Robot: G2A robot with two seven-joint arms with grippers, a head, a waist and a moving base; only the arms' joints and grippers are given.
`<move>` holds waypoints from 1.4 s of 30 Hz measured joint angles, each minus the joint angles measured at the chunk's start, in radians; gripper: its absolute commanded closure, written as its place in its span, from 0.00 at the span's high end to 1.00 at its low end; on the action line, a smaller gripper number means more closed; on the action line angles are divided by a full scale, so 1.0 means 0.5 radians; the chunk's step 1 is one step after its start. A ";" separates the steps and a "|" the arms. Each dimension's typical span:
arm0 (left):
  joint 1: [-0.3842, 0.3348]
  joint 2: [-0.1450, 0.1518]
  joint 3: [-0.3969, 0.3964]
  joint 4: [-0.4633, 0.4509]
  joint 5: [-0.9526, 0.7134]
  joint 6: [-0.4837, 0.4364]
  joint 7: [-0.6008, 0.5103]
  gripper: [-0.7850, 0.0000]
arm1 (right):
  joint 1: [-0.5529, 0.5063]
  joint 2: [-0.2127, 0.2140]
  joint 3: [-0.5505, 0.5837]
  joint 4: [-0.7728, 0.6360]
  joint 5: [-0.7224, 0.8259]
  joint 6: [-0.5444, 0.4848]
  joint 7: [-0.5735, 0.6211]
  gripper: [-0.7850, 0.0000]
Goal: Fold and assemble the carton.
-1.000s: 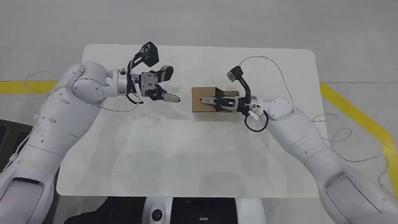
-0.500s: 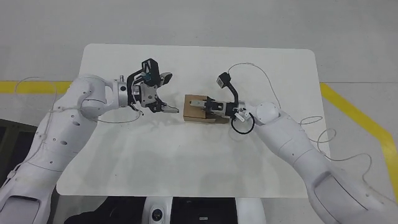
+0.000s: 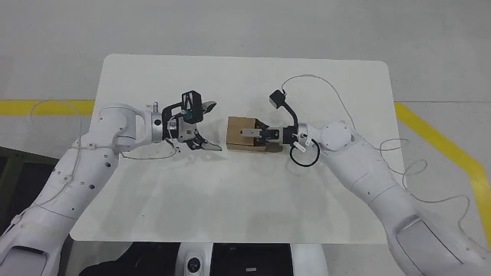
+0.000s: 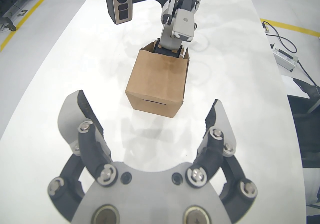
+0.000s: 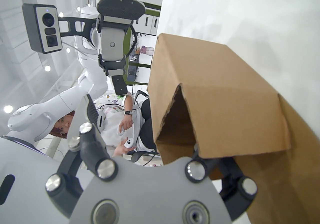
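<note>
Carton, top view: lying on its side near the middle of the white table, between the two arms, with the closed end turned to the left gripper and the open end to the right gripper.
Grippers, top view: the left is seen just beside the carton, not touching it; the right is seen over the open end.
Left gripper, left wrist view: the jaws are spread wide and nothing is held; the closed end, crossed by a seam line, is seen ahead and apart from them.
Flaps, left wrist view: two short ones stand up at the far open end, around the right gripper.
Right gripper, right wrist view: the jaws are parted; one finger is seen free beside the carton, the other is hidden behind cardboard, and nothing is seen pinched.
Step in hand: judged to be bracing the carton so the open flaps can be folded shut.
Advice: the closed end is best backed squarely by the left jaws before any flap is pressed, so that the light box is neither slid nor crushed.
</note>
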 measured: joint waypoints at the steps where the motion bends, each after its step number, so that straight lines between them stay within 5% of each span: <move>1: -0.006 -0.006 0.013 0.008 0.021 0.000 0.016 1.00 | -0.017 0.011 0.022 -0.034 -0.012 0.014 0.001 1.00; 14: -0.048 -0.074 0.144 0.070 0.295 0.099 0.191 1.00 | -0.279 0.220 0.451 -0.588 -0.254 0.263 0.212 1.00; 23: -0.094 -0.133 0.237 0.148 0.352 0.186 0.227 1.00 | -0.455 0.313 0.735 -0.910 -0.442 0.177 0.146 1.00; 26: -0.108 -0.150 0.256 0.172 0.350 0.200 0.223 1.00 | -0.492 0.328 0.794 -0.969 -0.493 0.146 0.081 0.00; 42: -0.191 -0.227 0.325 0.264 0.299 0.177 0.183 1.00 | -0.500 0.341 0.836 -0.996 -0.644 0.109 0.007 0.00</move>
